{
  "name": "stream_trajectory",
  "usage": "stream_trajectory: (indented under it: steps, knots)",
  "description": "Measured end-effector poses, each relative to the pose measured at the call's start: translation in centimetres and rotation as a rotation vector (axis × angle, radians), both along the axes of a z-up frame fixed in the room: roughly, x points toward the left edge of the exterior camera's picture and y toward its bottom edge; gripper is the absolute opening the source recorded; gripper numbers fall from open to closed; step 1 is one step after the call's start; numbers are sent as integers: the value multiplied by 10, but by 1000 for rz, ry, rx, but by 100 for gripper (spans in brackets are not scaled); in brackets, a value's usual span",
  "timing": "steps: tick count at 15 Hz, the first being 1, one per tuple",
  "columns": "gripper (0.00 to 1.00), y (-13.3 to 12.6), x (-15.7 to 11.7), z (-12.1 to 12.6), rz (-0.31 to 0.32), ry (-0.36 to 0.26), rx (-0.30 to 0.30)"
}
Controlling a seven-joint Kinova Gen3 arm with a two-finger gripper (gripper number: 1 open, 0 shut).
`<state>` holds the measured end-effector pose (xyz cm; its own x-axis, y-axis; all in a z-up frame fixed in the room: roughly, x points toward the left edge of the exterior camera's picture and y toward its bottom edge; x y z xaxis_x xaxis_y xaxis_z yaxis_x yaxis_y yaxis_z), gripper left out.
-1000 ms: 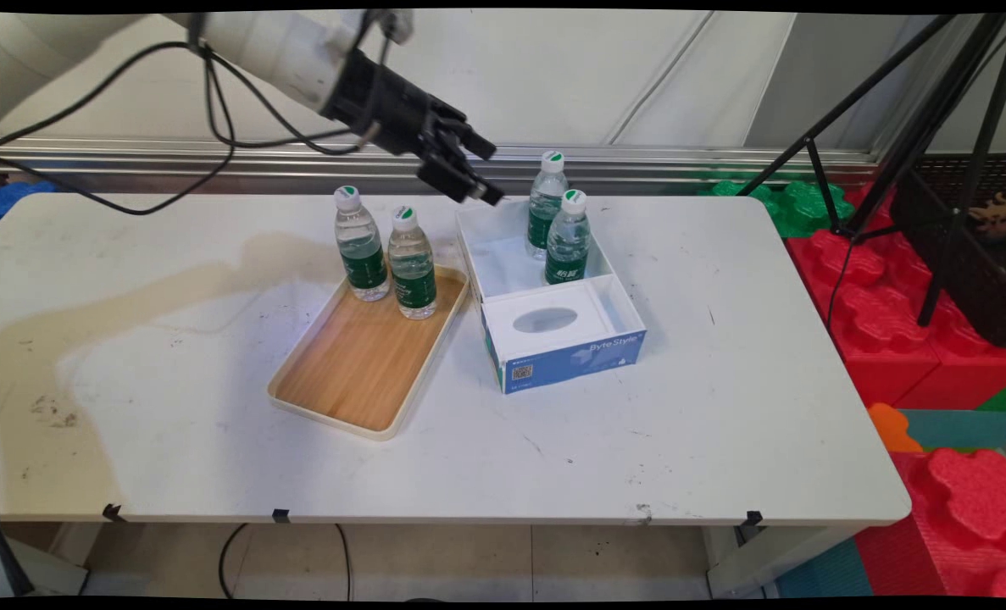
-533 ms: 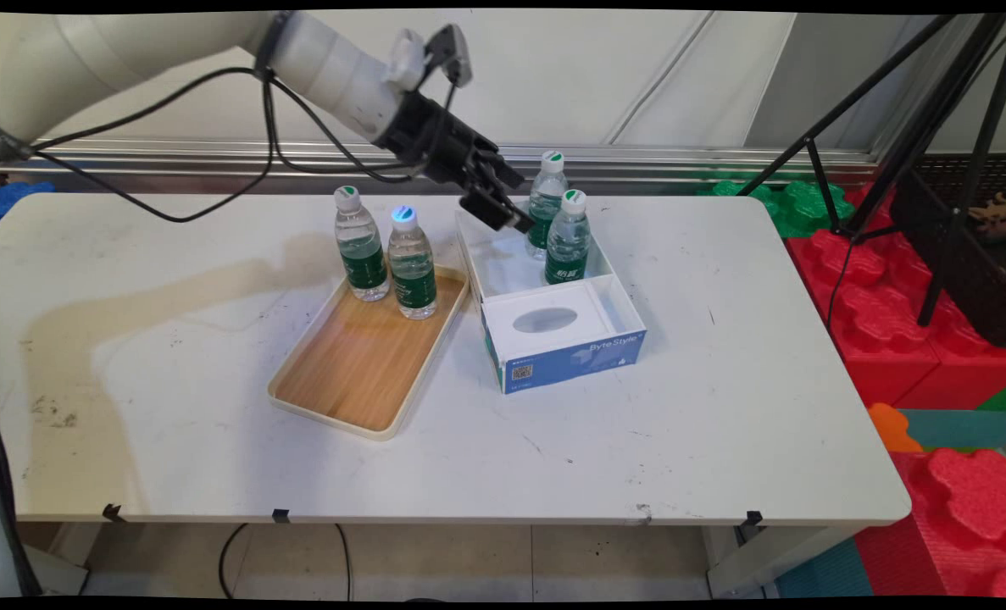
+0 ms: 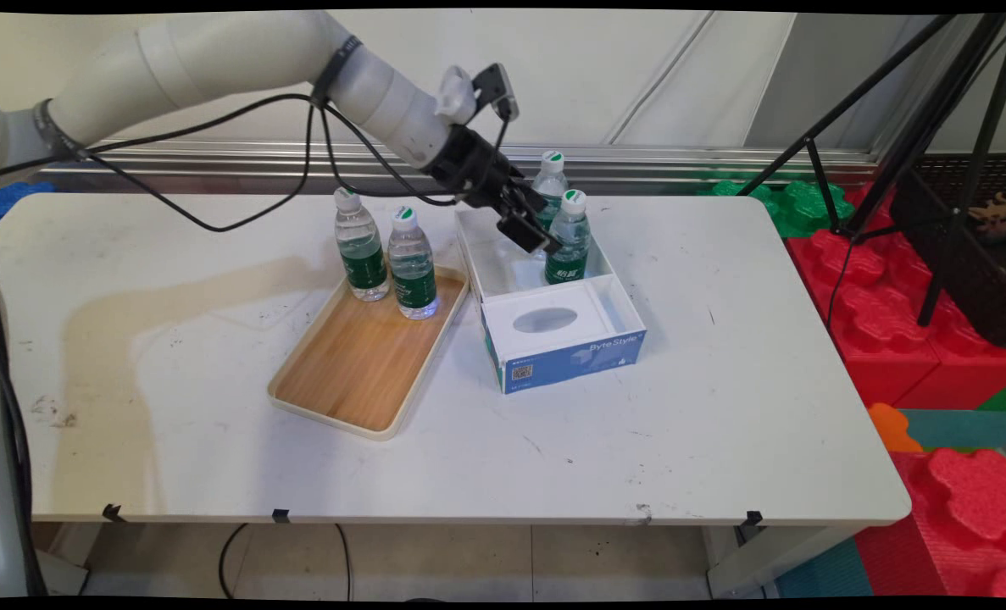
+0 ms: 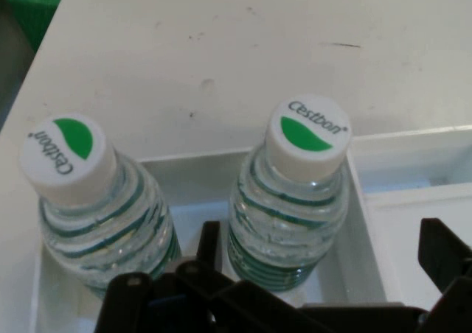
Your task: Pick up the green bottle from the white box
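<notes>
Plastic bottles: two are stood on the tray, two in the box; the nearer boxed bottle is straddled by the wide-open gripper, ungrasped

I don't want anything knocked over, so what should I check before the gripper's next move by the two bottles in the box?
1. Black two-finger gripper open: ok.
2. Nearer clear plastic water bottle sits between the fingers: ok.
3. Farther clear water bottle outside the fingers: ok.
4. Both upright in the white-and-blue cardboard box: ok.
5. Fingers touching either bottle: cannot tell.
6. Two bottles on the wooden tray upright, apart from the gripper: ok.
</notes>
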<state>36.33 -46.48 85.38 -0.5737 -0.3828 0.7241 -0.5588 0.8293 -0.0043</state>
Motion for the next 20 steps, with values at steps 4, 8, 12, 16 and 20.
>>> stream_trajectory:
  steps: [4, 8, 12, 16, 20]
  knots:
    - [100, -10, -13, -14, 11, -6, 8]
    - [100, -17, -22, -25, 21, -7, 16]
    - [100, -22, -30, -36, 33, -8, 22]
    - [100, -25, -35, -41, 37, -5, 21]
    - [0, -28, -38, -44, 40, 3, 11]
